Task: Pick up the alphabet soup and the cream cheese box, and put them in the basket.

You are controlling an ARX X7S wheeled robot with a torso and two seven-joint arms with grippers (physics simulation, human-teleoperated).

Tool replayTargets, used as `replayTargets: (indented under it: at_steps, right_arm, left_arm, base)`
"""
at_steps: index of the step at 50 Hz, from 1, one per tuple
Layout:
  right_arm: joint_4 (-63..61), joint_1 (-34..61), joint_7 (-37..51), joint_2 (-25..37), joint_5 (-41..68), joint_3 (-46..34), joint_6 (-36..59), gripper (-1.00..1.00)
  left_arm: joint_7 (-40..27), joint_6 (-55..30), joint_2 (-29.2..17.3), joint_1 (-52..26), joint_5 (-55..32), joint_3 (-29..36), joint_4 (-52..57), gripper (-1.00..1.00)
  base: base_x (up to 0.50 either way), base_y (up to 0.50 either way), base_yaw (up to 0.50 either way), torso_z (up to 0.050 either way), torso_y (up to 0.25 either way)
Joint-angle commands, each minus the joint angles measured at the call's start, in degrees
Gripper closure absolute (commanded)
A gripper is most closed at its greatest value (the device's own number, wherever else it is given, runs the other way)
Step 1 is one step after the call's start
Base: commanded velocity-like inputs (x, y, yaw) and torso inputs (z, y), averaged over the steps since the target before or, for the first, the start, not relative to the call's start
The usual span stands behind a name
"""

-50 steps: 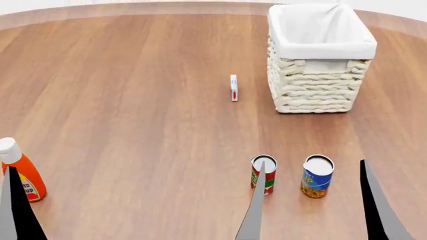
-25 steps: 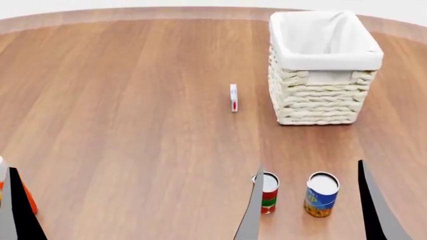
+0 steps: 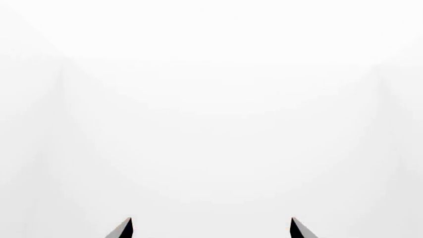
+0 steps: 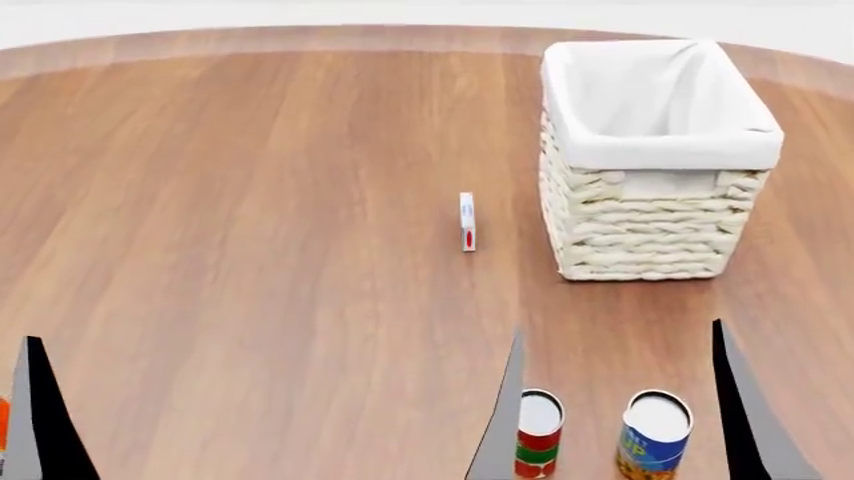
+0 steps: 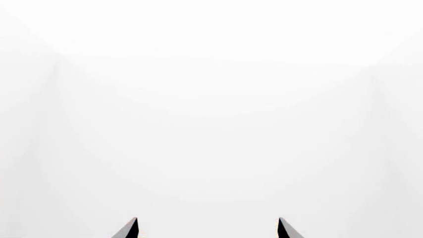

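The alphabet soup [image 4: 653,438], a blue-labelled can, stands upright at the near edge of the head view, between the two spread fingers of my right gripper [image 4: 617,330], which is open. The cream cheese box [image 4: 467,222] stands on edge mid-table, left of the basket [image 4: 650,230], a cream wicker one with a white liner. Of my left gripper [image 3: 211,219] only one finger [image 4: 40,420] shows in the head view. It is open and holds nothing. Both wrist views show only blank white beyond the fingertips, as with my right gripper [image 5: 207,219].
A red-and-green can [image 4: 538,447] stands just left of the soup, partly behind a right finger [image 4: 505,415]. An orange sliver of a ketchup bottle [image 4: 3,420] shows at the left edge. The wooden table [image 4: 240,200] curves away at the back.
The head view has shifted: basket, box and cans have all slid down the picture, and the ketchup bottle has nearly left it. The grippers stay open in the same places.
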Motion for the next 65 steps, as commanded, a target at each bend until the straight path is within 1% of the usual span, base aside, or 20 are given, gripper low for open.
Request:
replayTargets:
  at_steps: [1, 65]
  right_arm:
    - [-0.15, 1.00, 0.20, 0.05, -0.19, -1.20, 0.91, -1.00]
    - [-0.09, 0.85, 2.15, 2.22, 1.28, -2.01, -0.02, -1.00]
  left_arm:
    - [-0.33, 0.33, -0.58, -0.07, -0.89, -0.14, -1.67, -1.00]
    - [-2.66, 0.17, -2.43, -0.24, -0.82, 1.63, -2.01, -1.00]
  base:
    - [0.20, 0.00, 0.00, 0.000, 0.000]
    - [0.19, 0.00, 0.00, 0.000, 0.000]
